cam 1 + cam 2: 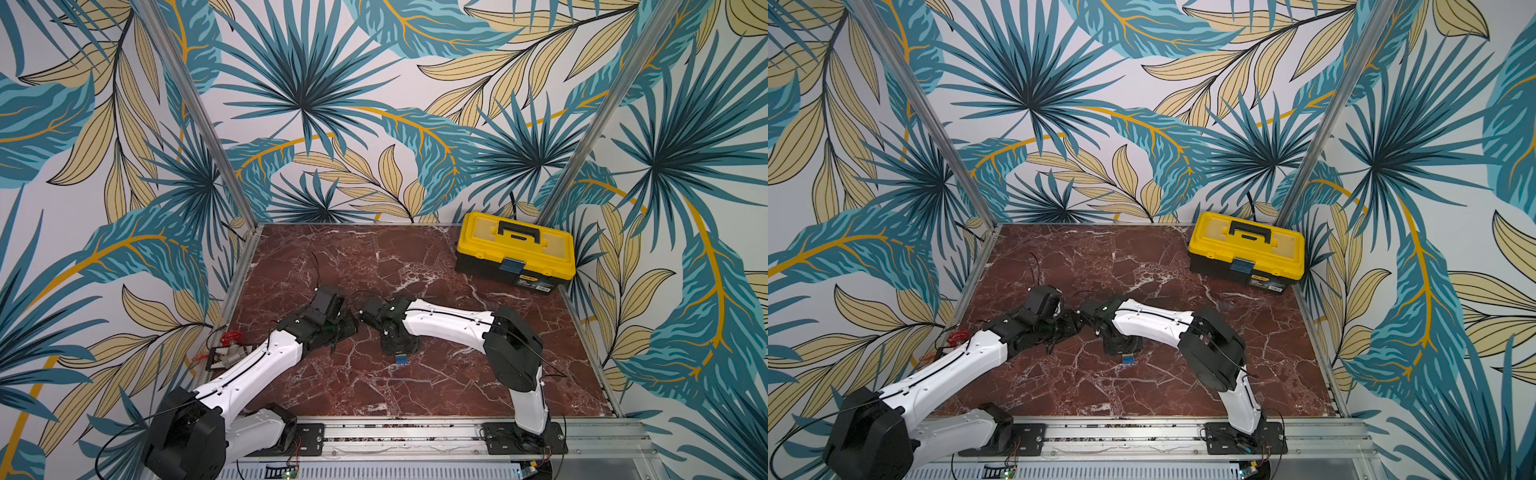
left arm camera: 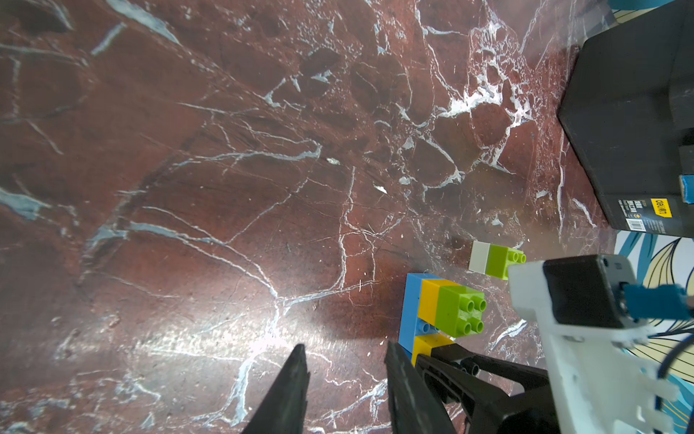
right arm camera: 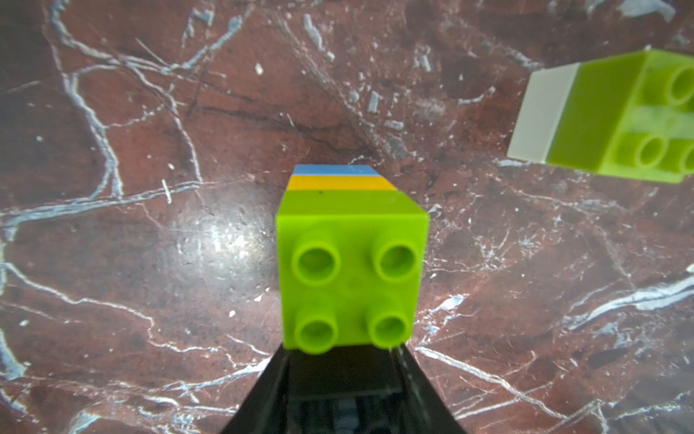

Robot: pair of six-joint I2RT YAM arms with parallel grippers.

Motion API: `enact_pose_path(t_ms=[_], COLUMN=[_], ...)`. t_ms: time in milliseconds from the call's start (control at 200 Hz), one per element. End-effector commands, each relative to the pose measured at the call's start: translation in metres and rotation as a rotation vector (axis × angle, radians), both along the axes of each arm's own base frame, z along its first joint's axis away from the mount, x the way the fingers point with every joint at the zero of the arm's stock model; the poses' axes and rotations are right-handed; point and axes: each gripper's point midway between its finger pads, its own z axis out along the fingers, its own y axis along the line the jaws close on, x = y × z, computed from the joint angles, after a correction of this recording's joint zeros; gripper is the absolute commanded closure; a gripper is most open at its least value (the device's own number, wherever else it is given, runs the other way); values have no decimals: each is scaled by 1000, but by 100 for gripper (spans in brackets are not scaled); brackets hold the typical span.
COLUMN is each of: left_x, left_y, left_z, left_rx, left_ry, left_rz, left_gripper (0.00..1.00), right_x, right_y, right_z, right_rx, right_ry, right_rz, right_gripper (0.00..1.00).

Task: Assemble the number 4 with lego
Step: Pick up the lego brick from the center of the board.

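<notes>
The lego figure (image 2: 411, 312) is a light-blue bar carrying a yellow-and-lime-green column (image 3: 349, 270) and a second column of yellow and black. My right gripper (image 3: 343, 351) is shut on the black brick (image 2: 467, 366) at the end of that column, a finger on each side. In both top views only the blue bar (image 1: 401, 359) (image 1: 1128, 359) shows under the right gripper. A separate green-and-white stack (image 2: 492, 259) (image 3: 601, 112) stands upright on the marble beside it. My left gripper (image 2: 347, 353) is closing near the blue bar, with only table between its fingers.
A yellow-and-black toolbox (image 1: 515, 253) (image 1: 1246, 253) stands shut in the back right corner. A red valve with fittings (image 1: 230, 338) sits at the table's left edge, behind the left arm. Both wrists meet near the table's middle.
</notes>
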Motion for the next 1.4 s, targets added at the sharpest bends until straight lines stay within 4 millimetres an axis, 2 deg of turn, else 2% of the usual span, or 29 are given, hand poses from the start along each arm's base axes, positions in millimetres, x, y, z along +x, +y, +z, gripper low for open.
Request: enact_pose_path(t_ms=[0, 245, 591, 811, 1011, 1397], left_x=[-1, -1, -2, -1, 1, 2], left_y=[1, 0, -1, -2, -3, -3], left_z=[-6, -9, -11, -11, -9, -8], left_rx=[-3, -5, -5, -7, -4, 0], left_ry=[7, 15, 24, 26, 25, 27], left_rz=[0, -4, -12, -13, -13, -12], left_gripper=[63, 63, 64, 66, 66, 67], right_x=[0, 2, 6, 6, 1, -22], right_y=[-1, 3, 1, -1, -4, -27], right_z=[-3, 5, 4, 2, -9, -49], right_rx=[-10, 23, 22, 18, 4, -42], right_ry=[12, 0, 0, 7, 34, 115], right_rz=[-3, -5, -23, -26, -26, -52], right_gripper=[56, 56, 56, 65, 74, 78])
